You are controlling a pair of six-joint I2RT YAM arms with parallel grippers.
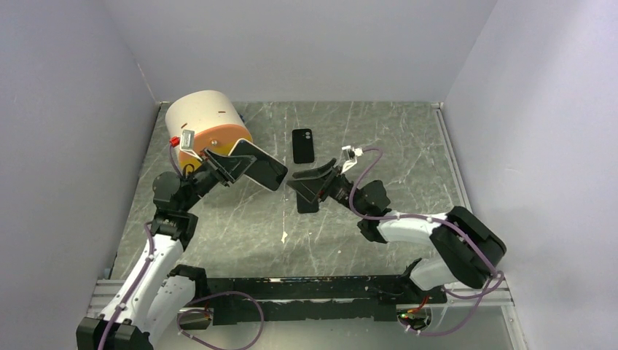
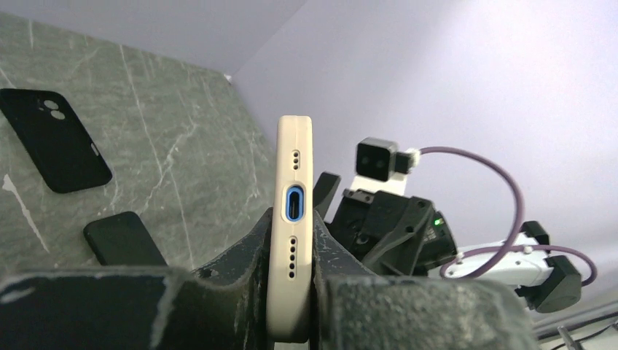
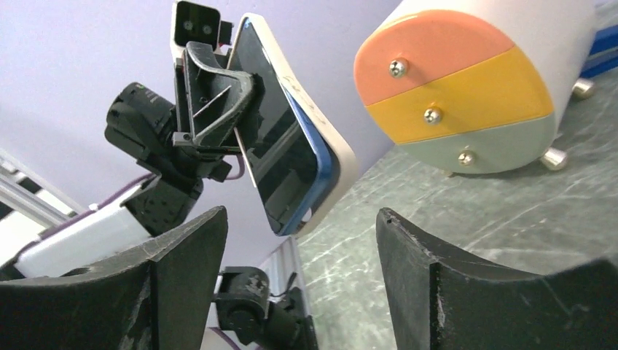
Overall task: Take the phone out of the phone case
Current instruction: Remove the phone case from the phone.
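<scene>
Left hand [image 1: 235,165] pinches phone [image 3: 280,146] in cream phone case [image 2: 294,182], aloft; right hand [image 1: 311,186] spread nearby.

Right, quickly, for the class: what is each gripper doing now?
Left gripper: shut on the cased phone.
Right gripper: open, holding nothing.

A robot lab cell: 3 plain lilac walls [image 1: 306,44] enclose a marbled tabletop [image 1: 240,219].

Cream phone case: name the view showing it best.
Right wrist: the cream phone case and the blue-edged phone in it show large. Left wrist shows only its bottom port end; top external shows it small.
</scene>
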